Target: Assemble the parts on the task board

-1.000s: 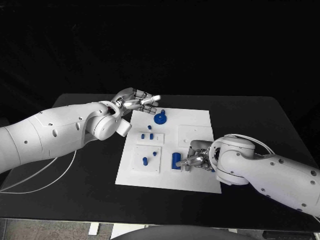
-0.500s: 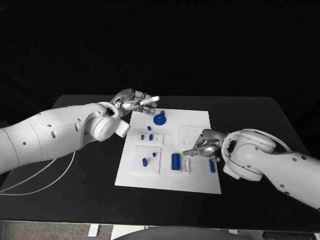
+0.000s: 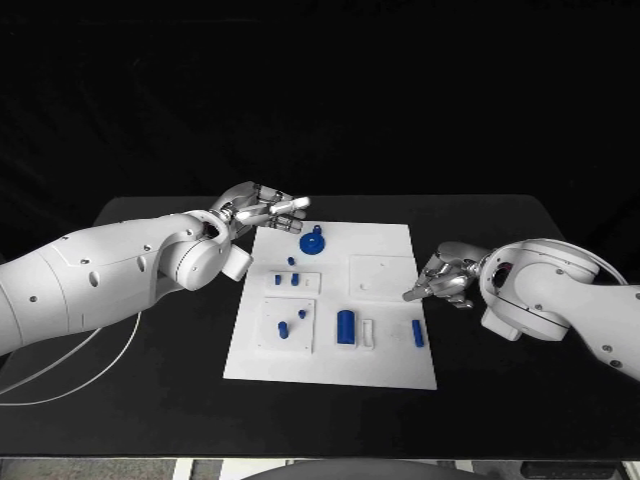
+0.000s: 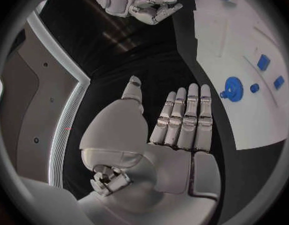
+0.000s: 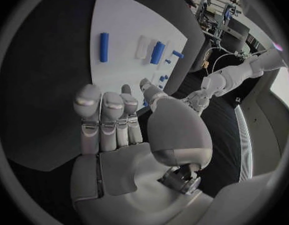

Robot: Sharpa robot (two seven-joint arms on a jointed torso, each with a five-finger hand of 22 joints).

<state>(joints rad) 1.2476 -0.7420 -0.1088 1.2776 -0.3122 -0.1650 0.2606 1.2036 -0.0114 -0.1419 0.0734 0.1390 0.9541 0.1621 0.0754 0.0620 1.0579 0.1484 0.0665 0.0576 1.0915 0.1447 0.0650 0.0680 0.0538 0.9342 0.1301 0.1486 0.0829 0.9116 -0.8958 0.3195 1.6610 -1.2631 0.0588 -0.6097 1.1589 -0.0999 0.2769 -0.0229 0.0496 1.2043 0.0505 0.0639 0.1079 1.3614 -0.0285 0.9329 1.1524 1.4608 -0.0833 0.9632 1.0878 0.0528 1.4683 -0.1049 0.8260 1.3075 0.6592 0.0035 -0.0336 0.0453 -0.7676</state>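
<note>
Table [image 3: 147, 400]: carrying the board at its middle, both arms reaching in from the side edges.
Board [image 3: 378, 240]: lying flat and square to the table, likely so the hands can work down onto it from either side.
Right hand [image 3: 443, 278]: hanging just off the board's right edge, over bare table; fingers curled over side by side in its wrist view [image 5: 110, 120], holding nothing.
Left hand [image 3: 267, 208]: hovering by the board's far left corner, fingers extended together [image 4: 182, 117], palm empty; probably waiting its turn.
Gear [image 3: 312, 241]: sitting near the board's far edge, close to the left hand, apparently already seated.
Block [image 3: 345, 325]: standing towards the board's near edge, beside a white slot piece.
Peg [image 3: 417, 334]: lying flat near the board's right edge, closest to the right hand; it looks loose, so I judge it still wants fitting.
Small parts [image 3: 294, 280]: sitting in the raised plates along the board's left side.
</note>
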